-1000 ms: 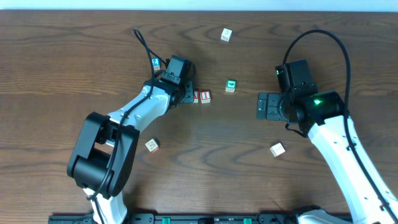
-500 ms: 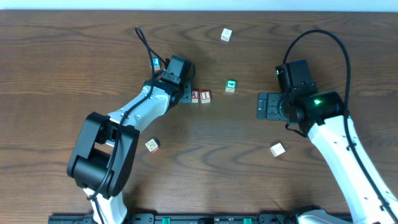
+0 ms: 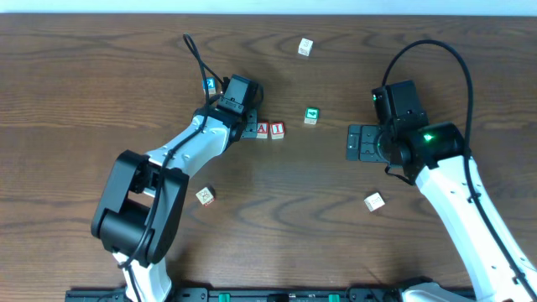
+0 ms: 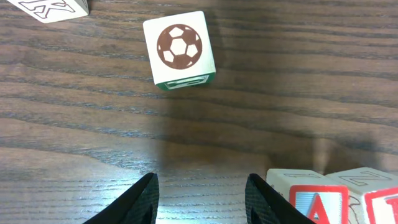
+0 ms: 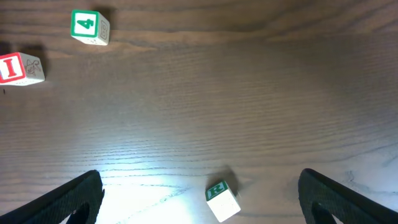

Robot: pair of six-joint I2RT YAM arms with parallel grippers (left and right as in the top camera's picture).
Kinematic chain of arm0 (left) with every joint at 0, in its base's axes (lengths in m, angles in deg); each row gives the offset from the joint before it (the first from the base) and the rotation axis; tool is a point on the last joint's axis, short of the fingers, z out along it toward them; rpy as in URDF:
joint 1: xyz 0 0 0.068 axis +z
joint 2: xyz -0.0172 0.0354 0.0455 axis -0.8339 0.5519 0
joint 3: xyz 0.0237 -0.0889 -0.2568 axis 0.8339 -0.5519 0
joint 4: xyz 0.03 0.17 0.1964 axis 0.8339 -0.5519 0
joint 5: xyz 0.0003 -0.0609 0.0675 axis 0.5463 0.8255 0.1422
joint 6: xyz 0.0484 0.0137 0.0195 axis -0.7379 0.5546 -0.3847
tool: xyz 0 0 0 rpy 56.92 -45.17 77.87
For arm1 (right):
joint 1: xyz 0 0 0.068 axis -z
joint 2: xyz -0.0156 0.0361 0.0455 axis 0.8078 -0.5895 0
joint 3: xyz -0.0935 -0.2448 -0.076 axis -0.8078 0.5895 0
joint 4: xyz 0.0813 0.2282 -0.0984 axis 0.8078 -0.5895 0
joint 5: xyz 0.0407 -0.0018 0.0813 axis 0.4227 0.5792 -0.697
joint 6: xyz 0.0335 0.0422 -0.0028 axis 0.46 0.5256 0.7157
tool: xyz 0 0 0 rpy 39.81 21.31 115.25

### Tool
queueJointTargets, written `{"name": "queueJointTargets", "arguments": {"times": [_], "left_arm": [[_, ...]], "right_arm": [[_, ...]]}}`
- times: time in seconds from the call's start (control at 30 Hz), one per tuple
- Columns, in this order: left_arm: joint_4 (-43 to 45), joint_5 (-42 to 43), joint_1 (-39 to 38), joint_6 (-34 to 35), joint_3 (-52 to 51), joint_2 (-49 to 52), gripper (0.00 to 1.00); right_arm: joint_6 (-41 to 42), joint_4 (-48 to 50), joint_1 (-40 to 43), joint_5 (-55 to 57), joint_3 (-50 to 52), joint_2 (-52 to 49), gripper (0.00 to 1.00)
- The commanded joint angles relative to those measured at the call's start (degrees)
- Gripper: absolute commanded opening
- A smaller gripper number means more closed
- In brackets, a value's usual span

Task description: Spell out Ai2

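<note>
The red-framed A cube (image 3: 263,129) and the red-framed I cube (image 3: 277,129) stand side by side, touching, near the table's middle. My left gripper (image 3: 250,127) sits just left of the A cube (image 4: 316,200). It is open, and only bare wood shows between its fingers (image 4: 144,200). The right finger is close beside the A, and the I cube (image 4: 380,202) is beyond it. The blue-framed 2 cube (image 3: 210,84) lies behind the left arm. My right gripper (image 3: 352,143) is wide open, apart from the row.
A green 4 cube (image 3: 311,116) stands right of the I cube. Plain whitish cubes lie at the back (image 3: 305,47), front left (image 3: 205,195) and front right (image 3: 374,201). In the right wrist view a green R cube (image 5: 222,200) lies on the table between the spread fingers.
</note>
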Motion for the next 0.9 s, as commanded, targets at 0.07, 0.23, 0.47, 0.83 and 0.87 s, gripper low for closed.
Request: {"name": "queueJointTargets", "arguments": {"times": [0.07, 0.23, 0.47, 0.83, 0.87], "left_arm": [[0.81, -1.18, 0.09, -1.05, -0.02, 2.12, 0.47], [1.14, -0.98, 0.09, -1.01, -0.02, 2.14, 0.47], [1.18, 3.85, 0.07, -0.98, -0.02, 2.14, 0.47], [1.18, 5.25, 0.07, -0.98, -0.02, 2.14, 0.5], [1.25, 5.27, 0.07, -0.96, -0.02, 2.14, 0.5]], "right_arm": [[0.68, 0.02, 0.15, 0.59, 0.26, -0.24, 0.99], [0.68, 0.04, 0.15, 0.59, 0.26, -0.24, 0.99], [0.68, 0.02, 0.15, 0.59, 0.26, -0.24, 0.99], [0.68, 0.02, 0.15, 0.61, 0.26, -0.24, 0.99], [0.68, 0.02, 0.15, 0.61, 0.26, -0.24, 0.99]]}}
